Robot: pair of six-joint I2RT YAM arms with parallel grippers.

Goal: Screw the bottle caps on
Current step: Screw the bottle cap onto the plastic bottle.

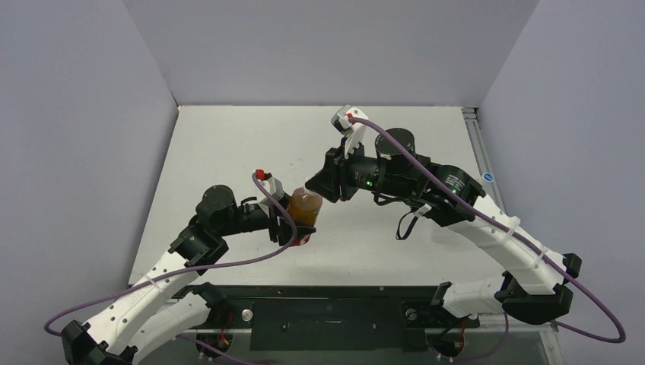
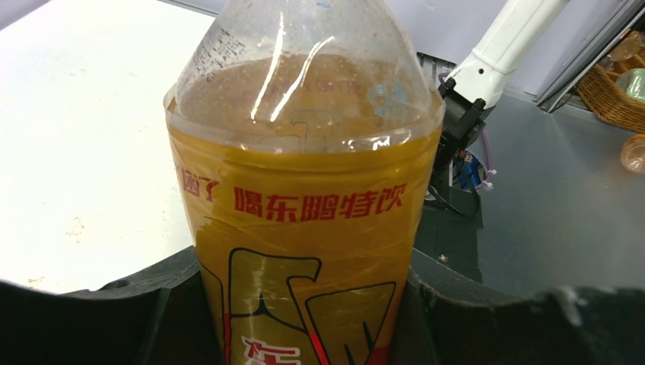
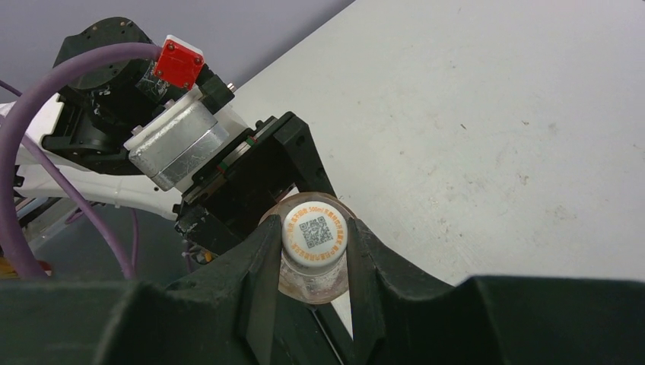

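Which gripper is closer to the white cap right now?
Right. The right gripper is shut on the white cap atop the orange bottle; the left gripper clamps that bottle's body, lower down.

Amber btl [image 2: 304, 228], wht QR-print cap [image 3: 315, 233]

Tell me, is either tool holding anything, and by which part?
Left tool grips the amber bottle around its body. Right tool pinches the white cap by its sides, on top of that bottle's neck.
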